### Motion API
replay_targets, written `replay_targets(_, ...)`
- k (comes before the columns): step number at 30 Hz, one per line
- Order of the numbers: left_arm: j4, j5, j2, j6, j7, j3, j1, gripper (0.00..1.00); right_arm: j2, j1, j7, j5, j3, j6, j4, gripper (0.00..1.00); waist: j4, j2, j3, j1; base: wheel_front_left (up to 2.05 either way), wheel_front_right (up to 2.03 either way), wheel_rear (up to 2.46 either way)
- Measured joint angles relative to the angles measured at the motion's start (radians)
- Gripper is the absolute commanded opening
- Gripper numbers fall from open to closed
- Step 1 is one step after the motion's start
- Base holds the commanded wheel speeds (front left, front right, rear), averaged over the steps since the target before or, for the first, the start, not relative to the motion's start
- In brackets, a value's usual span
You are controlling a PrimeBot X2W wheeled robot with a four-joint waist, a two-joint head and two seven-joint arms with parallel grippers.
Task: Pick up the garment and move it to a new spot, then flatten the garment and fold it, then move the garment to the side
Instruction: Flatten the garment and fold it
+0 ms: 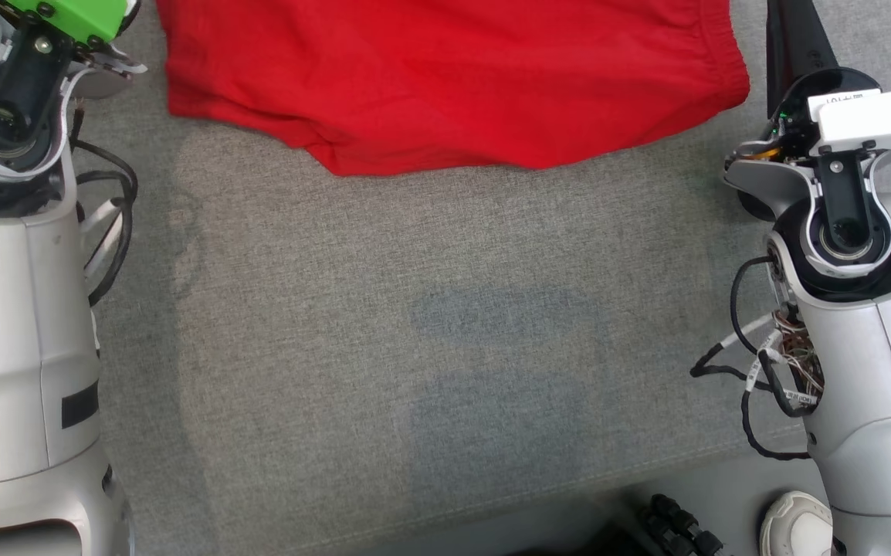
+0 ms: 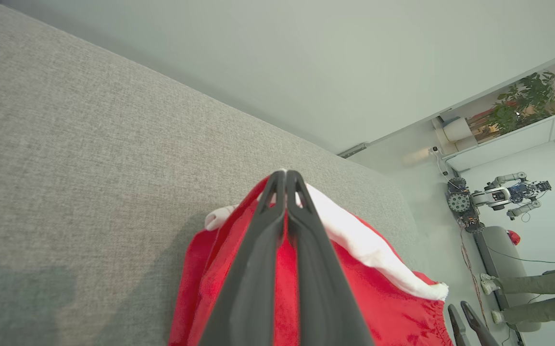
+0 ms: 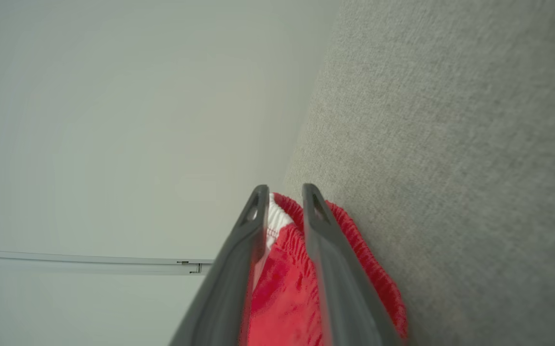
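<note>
Head view is showing bare grey cushion (image 1: pixel 445 347) nearest the robot and the red garment (image 1: pixel 453 85) lying toward its far edge, long axis running left to right. The left gripper (image 2: pixel 286 177) is pinching its left end tight, while the right gripper (image 3: pixel 284 190) is straddling the waistband, fingers slightly parted.

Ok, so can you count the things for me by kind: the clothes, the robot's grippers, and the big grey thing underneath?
Red garment: 1
Grippers: 2 (left gripper, right gripper)
Grey cushion: 1
Total: 4
</note>
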State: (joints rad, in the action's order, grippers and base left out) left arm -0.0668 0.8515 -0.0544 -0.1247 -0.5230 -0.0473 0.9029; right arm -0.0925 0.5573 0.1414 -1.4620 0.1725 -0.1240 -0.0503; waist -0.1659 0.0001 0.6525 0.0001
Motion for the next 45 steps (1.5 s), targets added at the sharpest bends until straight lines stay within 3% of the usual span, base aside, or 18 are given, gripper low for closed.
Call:
replay_targets(1,-0.011,-0.003,0.000,0.000,0.000,0.008,0.005,0.00,0.000,0.009,0.000,0.000,0.001,0.000,-0.011,1.00,0.000,0.0000,0.001,0.0000,0.00,0.00,0.00)
replay_targets(6,-0.053,-0.016,0.001,0.000,0.002,0.011,0.023,0.03,0.000,0.043,-0.002,0.000,0.014,-0.001,-0.043,1.00,0.004,0.0000,-0.001,0.0000,0.00,0.00,0.00)
replay_targets(8,-0.064,-0.016,0.003,0.000,0.002,0.012,0.023,0.45,0.000,0.051,-0.002,0.001,0.023,-0.001,-0.051,1.00,0.005,0.0000,-0.007,0.0000,0.00,0.00,0.00)
replay_targets(9,-0.069,-0.016,0.004,0.000,0.002,0.012,0.023,0.94,0.001,0.053,-0.003,0.001,0.028,-0.001,-0.054,1.00,0.005,0.0000,-0.010,0.0000,0.00,0.00,0.00)
replay_targets(10,-0.073,-0.016,0.005,0.000,0.002,0.011,0.023,1.00,0.002,0.053,-0.003,0.001,0.030,-0.001,-0.057,1.00,0.006,0.0000,-0.013,0.0000,0.00,0.00,0.00)
replay_targets(19,-0.098,-0.022,0.007,0.000,0.003,-0.015,0.023,1.00,0.000,0.043,-0.001,0.013,0.041,0.001,-0.088,1.00,0.001,0.0000,-0.045,0.0000,0.00,0.00,0.00)
replay_targets(23,-0.103,-0.057,-0.007,0.006,0.027,-0.018,0.018,1.00,-0.028,0.008,0.022,0.081,0.065,0.037,-0.091,1.00,-0.002,-0.0001,-0.071,0.0000,0.00,0.00,0.00)
replay_targets(29,-0.068,-0.059,-0.014,0.054,0.086,-0.017,-0.073,1.00,-0.074,-0.089,0.054,0.148,0.077,0.084,-0.097,1.00,-0.006,0.0000,-0.129,0.0000,0.00,0.00,0.00)
replay_targets(35,0.029,-0.157,-0.063,0.118,0.165,-0.079,-0.209,1.00,-0.075,-0.218,0.064,0.140,0.076,0.115,-0.115,1.00,-0.004,0.0000,-0.201,-0.0001,0.00,0.00,0.00)
replay_targets(37,0.061,-0.250,-0.093,0.134,0.213,-0.125,-0.301,1.00,-0.107,-0.279,0.078,0.180,0.078,0.123,-0.134,1.00,0.003,0.0000,-0.239,-0.0001,0.00,0.00,0.00)
replay_targets(42,0.090,-0.333,-0.114,0.126,0.290,-0.150,-0.467,1.00,-0.210,-0.337,0.104,0.373,0.096,0.123,-0.151,1.00,0.025,0.0000,-0.301,-0.0001,0.00,0.00,0.00)
replay_targets(45,0.097,-0.345,-0.106,0.106,0.331,-0.153,-0.573,1.00,-0.264,-0.367,0.111,0.504,0.103,0.090,-0.162,1.00,0.044,0.0000,-0.338,-0.0001,0.00,0.00,0.00)
